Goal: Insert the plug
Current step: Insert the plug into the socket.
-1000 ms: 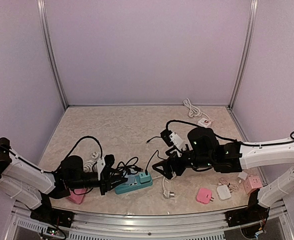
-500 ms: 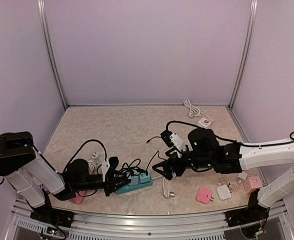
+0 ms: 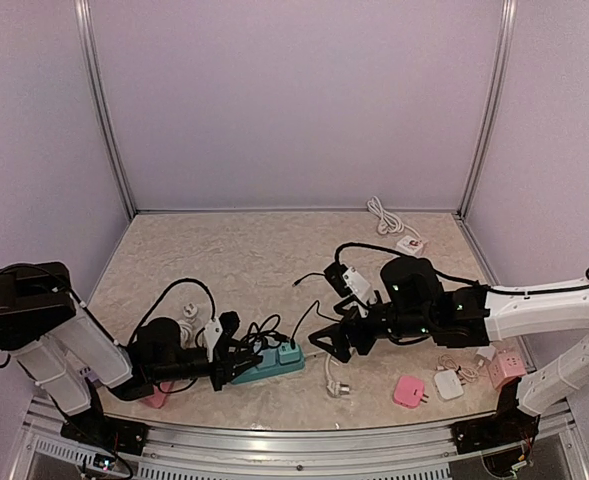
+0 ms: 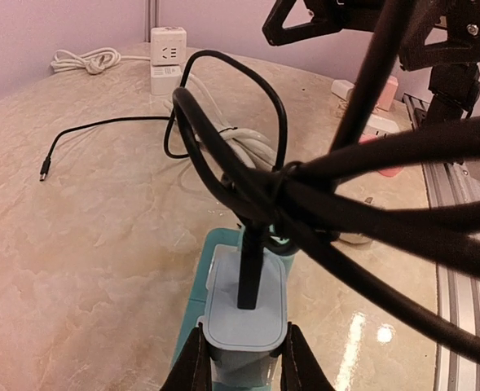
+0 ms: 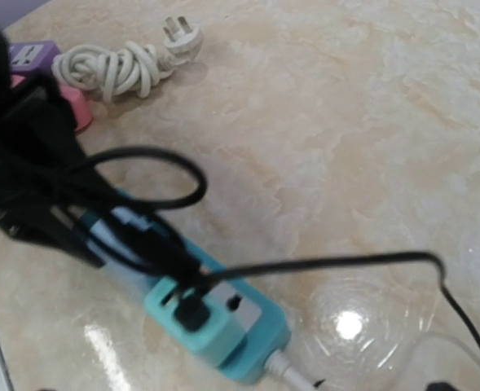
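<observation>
Between L end effector (image 4: 244,352) jaws: plug (image 4: 246,314), pinched, on teal strip (image 5: 264,336); R end effector (image 3: 324,342) spread.

We log the tabletop (image 5: 370,122) as glossy, marble-patterned stone-look; the power strip (image 5: 248,346) as smooth teal plastic; the cables (image 4: 329,199) as matt black, rubbery.

no legible txt, no brands, labels or nos. readable in any view

Hidden, cropped, blurred
Teal power strip (image 4: 244,314): near end cut off by the left wrist view's lower edge, far end behind blurred black cables (image 4: 370,204). Pink block (image 3: 156,398): largely under the left arm (image 3: 84,350).
</observation>
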### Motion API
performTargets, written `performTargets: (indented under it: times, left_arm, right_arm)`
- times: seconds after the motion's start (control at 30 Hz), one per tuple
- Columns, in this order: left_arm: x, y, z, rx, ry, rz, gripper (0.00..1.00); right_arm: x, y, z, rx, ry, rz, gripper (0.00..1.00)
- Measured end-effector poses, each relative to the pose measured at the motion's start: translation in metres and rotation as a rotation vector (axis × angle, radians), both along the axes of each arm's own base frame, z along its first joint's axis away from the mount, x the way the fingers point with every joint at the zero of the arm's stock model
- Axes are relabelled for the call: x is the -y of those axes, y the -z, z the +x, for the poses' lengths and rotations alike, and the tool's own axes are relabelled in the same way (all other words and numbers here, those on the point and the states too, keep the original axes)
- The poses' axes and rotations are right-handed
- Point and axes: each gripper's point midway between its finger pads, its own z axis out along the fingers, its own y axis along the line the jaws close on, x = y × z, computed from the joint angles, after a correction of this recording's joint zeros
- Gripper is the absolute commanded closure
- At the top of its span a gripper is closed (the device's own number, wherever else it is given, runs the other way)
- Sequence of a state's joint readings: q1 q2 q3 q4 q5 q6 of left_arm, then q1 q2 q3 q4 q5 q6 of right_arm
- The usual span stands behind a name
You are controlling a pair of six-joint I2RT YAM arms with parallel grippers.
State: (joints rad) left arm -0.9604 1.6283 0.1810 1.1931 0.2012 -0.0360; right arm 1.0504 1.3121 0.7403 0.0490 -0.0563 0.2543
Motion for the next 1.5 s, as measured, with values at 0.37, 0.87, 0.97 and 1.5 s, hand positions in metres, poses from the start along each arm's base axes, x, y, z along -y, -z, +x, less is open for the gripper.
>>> performTargets:
  times: [0.37, 0.87, 0.97, 1.5]
  left_arm:
    - [-0.002, 0.007, 0.01, 0.02, 0.115, 0.027, 1.0]
    - [0.038, 0.017, 0.024, 0.108, 0.283, 0.092, 1.0]
    - [0.044, 0.018, 0.026, 0.137, 0.301, 0.108, 1.0]
    - [0.025, 0.041, 0.022, 0.155, 0.258, 0.247, 0.01]
  right_arm:
    - [-0.008, 0.029, 0.008, 0.0, -0.132, -0.098, 0.05]
    - [0.0, 0.018, 0.008, 0.01, -0.187, -0.093, 0.05]
    - [0.002, 0.009, 0.01, 0.034, -0.182, -0.078, 0.05]
    - [0.01, -0.004, 0.012, 0.058, -0.157, -0.067, 0.04]
